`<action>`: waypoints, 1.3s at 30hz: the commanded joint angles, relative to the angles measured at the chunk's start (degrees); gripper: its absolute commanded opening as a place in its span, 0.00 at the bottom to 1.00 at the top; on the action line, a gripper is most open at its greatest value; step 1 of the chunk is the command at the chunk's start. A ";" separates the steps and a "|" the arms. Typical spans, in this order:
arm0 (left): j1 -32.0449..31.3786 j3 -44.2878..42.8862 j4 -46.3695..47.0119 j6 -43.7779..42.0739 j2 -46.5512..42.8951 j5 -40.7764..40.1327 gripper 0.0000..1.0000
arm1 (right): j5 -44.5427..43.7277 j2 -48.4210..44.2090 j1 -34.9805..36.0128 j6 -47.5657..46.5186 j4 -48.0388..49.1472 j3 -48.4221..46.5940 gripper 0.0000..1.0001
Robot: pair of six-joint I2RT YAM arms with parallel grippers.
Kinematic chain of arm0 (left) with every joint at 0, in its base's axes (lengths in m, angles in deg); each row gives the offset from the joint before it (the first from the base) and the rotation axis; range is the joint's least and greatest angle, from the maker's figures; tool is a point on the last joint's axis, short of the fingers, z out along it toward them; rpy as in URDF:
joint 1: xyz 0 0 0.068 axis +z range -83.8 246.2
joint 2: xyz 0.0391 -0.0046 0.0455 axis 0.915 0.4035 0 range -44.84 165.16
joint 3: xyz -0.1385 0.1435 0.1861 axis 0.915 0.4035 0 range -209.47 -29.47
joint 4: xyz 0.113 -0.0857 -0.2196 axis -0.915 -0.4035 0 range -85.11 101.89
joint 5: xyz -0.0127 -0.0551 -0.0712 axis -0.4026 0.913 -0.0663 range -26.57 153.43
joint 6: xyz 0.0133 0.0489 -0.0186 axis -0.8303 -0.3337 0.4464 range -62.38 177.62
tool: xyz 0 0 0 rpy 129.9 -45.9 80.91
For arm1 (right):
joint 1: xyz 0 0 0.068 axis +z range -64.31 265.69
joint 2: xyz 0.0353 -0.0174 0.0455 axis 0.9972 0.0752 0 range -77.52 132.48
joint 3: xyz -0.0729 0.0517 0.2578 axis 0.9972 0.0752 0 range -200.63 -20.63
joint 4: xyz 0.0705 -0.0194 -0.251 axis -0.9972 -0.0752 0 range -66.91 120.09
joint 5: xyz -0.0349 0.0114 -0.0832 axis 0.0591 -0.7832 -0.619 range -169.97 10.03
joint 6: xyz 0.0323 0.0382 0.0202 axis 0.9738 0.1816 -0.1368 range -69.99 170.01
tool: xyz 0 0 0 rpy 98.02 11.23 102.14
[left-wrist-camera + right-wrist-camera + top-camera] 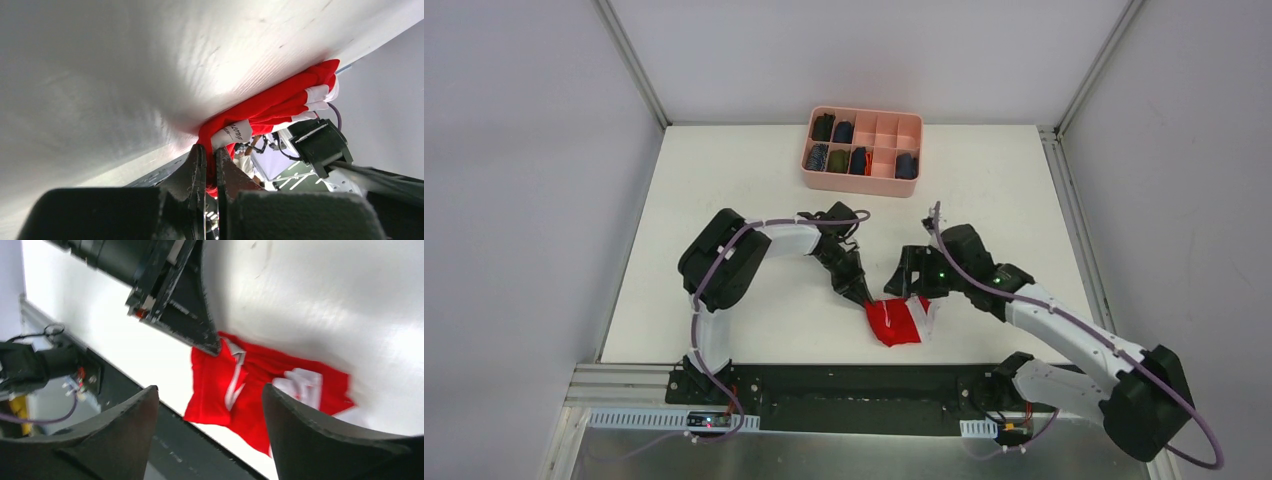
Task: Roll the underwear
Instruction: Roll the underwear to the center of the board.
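Observation:
The underwear (pixel 894 322) is a bright red cloth with white stripes. It lies crumpled on the white table near the front edge. My left gripper (pixel 864 297) reaches it from the left and is shut on its left corner. In the left wrist view red cloth (pixel 280 102) and a white lettered band are pinched between the jaws of that gripper (pixel 210 150). My right gripper (pixel 919 292) hovers just above the cloth's right side. It is open, and its wrist view shows the underwear (pixel 260 390) below the gripper (pixel 210 392) with nothing between its fingers.
A pink divided box (pixel 861 184) stands at the back of the table with several dark rolled garments in its compartments. The black rail (pixel 864 385) of the arm bases runs just in front of the underwear. Frame posts rise at the table's back corners.

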 commanded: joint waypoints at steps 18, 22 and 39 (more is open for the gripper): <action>-0.14 7.29 -2.14 2.95 -9.17 -5.77 0.00 | -6.94 -8.91 -0.99 14.94 -2.79 14.28 0.70; 0.43 9.60 -2.14 4.11 -12.01 -7.90 0.00 | -7.89 -0.70 -0.99 13.77 1.97 12.35 0.45; 1.36 13.47 1.07 13.49 -15.12 -17.77 0.00 | -4.32 31.42 -3.19 -10.86 -9.59 -23.01 0.36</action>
